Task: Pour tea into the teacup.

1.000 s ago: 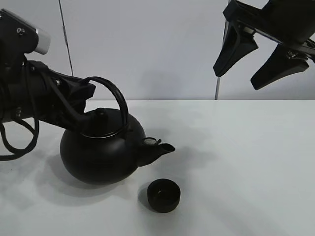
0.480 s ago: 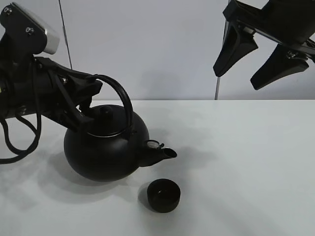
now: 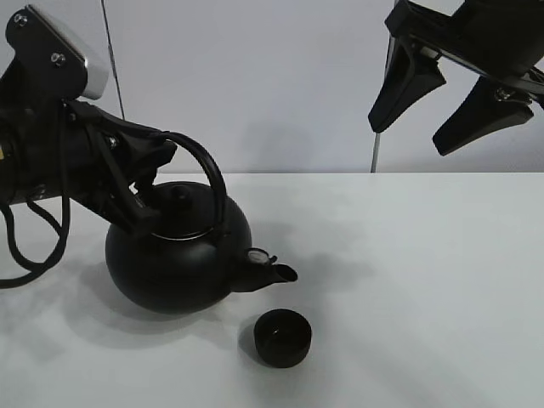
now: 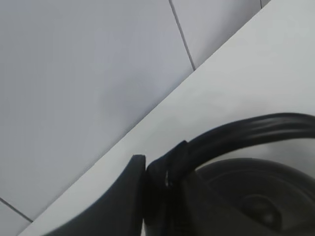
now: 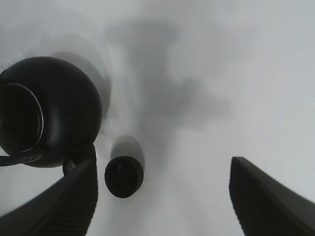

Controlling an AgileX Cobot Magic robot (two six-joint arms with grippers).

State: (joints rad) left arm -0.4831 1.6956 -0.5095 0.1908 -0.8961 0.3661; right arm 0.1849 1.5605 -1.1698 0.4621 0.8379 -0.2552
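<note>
High view, kettle (image 3: 174, 259): left of centre. It is tipped further forward than a moment ago, and its spout (image 3: 280, 274) has dipped lower and drawn slightly left.
High view, teacup (image 3: 283, 337): lower centre on the tabletop (image 3: 425, 280), unmoved. It sits just under the spout in the frame, and no stream is visible.
High view, left tool (image 3: 146, 180): clamped on the rear end of the kettle's handle (image 3: 200, 161).
High view, right tool (image 3: 410, 136): upper right, standing apart and empty, unchanged.
Left wrist view, handle (image 4: 246, 130): a dark arc at lower right, pinched by the left tool near lower centre.
Right wrist view, teacup (image 5: 124, 176): lower left of centre, near the kettle (image 5: 49, 113) but not touching it. Its inside is too dark to show any tea.
Meaning: the pouring tilt looks to be just starting. The spout probably still needs to line up over the teacup.
</note>
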